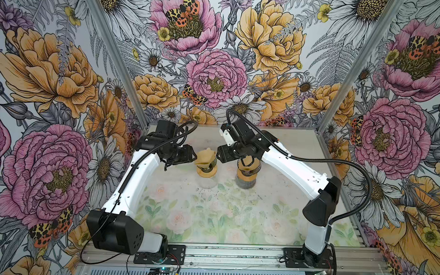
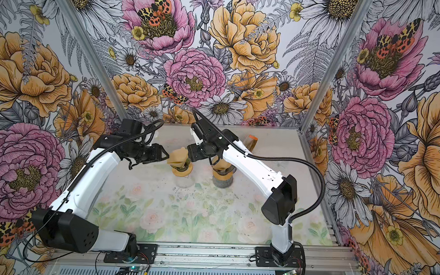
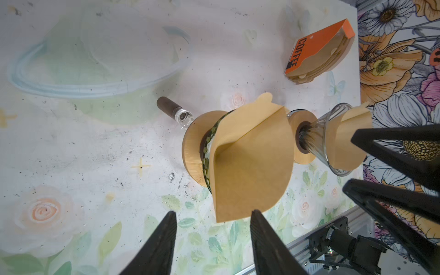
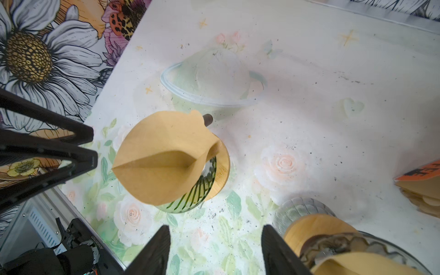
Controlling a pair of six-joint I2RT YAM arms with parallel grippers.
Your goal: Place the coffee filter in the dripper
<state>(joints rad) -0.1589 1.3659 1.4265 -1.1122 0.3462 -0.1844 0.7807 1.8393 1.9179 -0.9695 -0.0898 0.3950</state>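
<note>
The coffee filter [image 3: 252, 162], perched crooked in the green dripper [image 4: 197, 197] between the parted, empty left fingers [image 3: 164, 240] and right fingers [image 4: 157, 252], should be nudged gently downward until seated evenly.

floral table [image 1: 211, 218], two jars [image 1: 207, 184] [image 1: 245, 182], filter pack [image 3: 317, 53]

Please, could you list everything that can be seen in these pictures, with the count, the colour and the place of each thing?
green dripper: 1, green ribbed glass with wooden collar, middle of the table
clear dripper: 1, clear glass with wooden collar, beside the green one
paper filters: 2, brown, one standing high in the green dripper, one in the clear dripper
filter pack: 1, orange with brown filters, far right of the table
handle: 1, brown with a clear glass joint, on the glass jug under the green dripper
table: 1, pale floral print, dark specks
left tool: 1, black, open, empty
right tool: 1, black, open, empty
</note>
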